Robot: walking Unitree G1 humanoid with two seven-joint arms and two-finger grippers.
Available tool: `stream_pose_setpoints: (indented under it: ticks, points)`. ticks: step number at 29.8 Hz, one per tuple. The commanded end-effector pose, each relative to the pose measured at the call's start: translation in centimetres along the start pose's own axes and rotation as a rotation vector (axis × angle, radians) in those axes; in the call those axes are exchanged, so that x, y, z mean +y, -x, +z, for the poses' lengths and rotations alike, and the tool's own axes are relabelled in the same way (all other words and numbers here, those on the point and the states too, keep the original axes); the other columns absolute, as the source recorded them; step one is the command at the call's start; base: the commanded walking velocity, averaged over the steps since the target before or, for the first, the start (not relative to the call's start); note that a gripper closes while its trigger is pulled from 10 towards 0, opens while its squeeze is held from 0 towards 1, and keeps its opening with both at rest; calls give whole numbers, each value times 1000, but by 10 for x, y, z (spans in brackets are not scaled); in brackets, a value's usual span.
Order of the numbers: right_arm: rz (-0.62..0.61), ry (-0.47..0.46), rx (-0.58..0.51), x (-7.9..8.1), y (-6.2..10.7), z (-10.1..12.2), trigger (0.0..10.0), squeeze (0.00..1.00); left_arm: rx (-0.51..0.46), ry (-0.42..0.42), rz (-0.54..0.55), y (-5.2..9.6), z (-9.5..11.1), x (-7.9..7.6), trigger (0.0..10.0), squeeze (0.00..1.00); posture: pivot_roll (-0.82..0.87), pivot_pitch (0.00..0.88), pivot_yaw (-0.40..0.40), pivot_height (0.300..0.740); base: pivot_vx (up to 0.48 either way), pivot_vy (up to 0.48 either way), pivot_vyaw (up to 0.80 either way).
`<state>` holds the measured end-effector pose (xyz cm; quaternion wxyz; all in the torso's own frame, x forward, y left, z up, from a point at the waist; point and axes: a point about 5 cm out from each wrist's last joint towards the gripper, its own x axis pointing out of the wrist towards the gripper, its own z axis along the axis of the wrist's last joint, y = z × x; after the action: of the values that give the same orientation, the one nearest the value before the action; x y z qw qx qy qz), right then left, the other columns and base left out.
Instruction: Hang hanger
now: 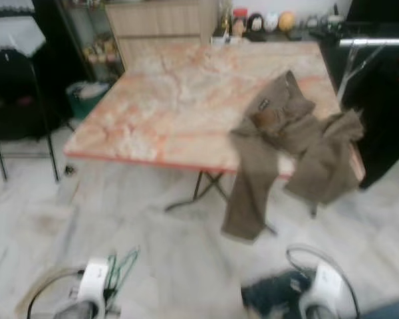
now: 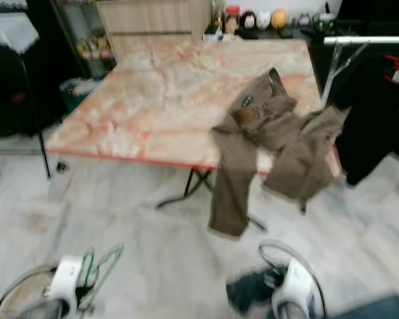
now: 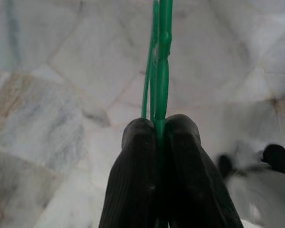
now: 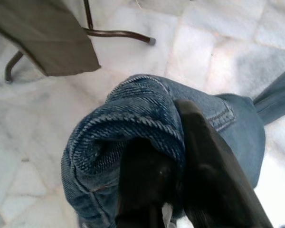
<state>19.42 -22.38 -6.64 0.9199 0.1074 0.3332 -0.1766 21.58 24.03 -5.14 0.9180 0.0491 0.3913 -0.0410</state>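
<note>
Left gripper (image 3: 159,130) was clamped on the green wire hanger (image 3: 157,61), low over the marble floor (image 1: 166,252). Right gripper (image 4: 173,142) pinched blue jeans (image 4: 133,118). Khaki trousers (image 1: 279,146) draped off the table (image 1: 173,106) edge.

A marble-patterned table (image 1: 173,106) with pink-orange veining stands on the pale marble floor (image 1: 153,246), and a pair of olive-brown trousers (image 1: 279,146) lies across its near right corner, one leg hanging over the edge towards the floor. Beyond the far edge, small jars and round objects (image 1: 259,22) line a shelf, too blurred to identify. Dark clothing (image 1: 386,113) hangs under a metal rail (image 1: 376,42) at the right, and what may be a dark chair (image 1: 16,93) stands at the left.
</note>
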Motion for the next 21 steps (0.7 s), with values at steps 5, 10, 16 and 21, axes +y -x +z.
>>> stream_pose_setpoints:
  ticks: [5, 10, 16, 21]
  points:
    - [17, -3, -48, 8, -3, 10, 10000, 0, 16, -12, 12, 3, -5, 6, 10000, 0, 87, 13, 79, 740, 0, 480, -640]
    - [15, 0, -49, 8, -3, 10, 10000, 0, 20, -14, 11, 3, -6, 6, 10000, 0, 90, 15, 78, 740, 0, 480, 0]
    - [9, -5, -40, 7, -3, 9, 10000, 0, 23, -16, 9, 3, -7, 5, 10000, 0, 91, 13, 79, 740, 0, 480, 0]
    - [12, -7, -45, 8, -3, 10, 10000, 0, 23, -17, 7, 3, -7, 4, 10000, 0, 91, 9, 80, 740, 0, 480, 0]
